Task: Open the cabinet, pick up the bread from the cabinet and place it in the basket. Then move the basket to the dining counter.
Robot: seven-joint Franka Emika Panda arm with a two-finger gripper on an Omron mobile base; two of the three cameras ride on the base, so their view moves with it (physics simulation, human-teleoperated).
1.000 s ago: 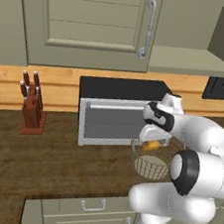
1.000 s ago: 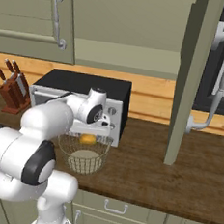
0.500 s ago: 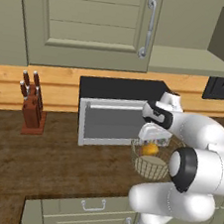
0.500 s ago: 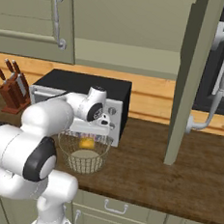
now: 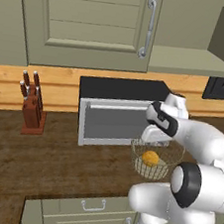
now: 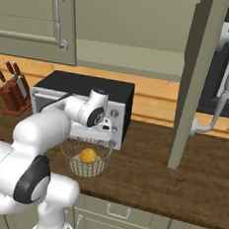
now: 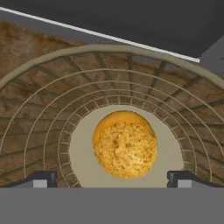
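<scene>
The bread point(image 7: 125, 144), a small golden-orange bun, lies on the pale disc bottom of the wire basket point(image 7: 43, 109). The basket point(image 5: 169, 166) stands on the dark wood worktop in front of the toaster oven. My gripper point(image 5: 153, 138) hangs just above the basket's rim, open, its fingertips point(image 7: 43, 178) wide apart on either side of the bun with nothing between them. From the right base view the bread point(image 6: 88, 155) rests inside the basket point(image 6: 72, 161) under my gripper point(image 6: 93, 137). The cabinet door point(image 6: 194, 79) stands swung open at the right. The dining counter is out of view.
A black toaster oven point(image 5: 116, 112) stands right behind the basket. A knife block point(image 5: 32, 108) sits on the worktop to the left. A closed green wall cabinet point(image 5: 91, 21) with a silver handle hangs above. Low drawer fronts point(image 6: 122, 214) run under the worktop edge.
The bun has dropped from the gripper's height to the basket's bottom. The arm has barely moved.
</scene>
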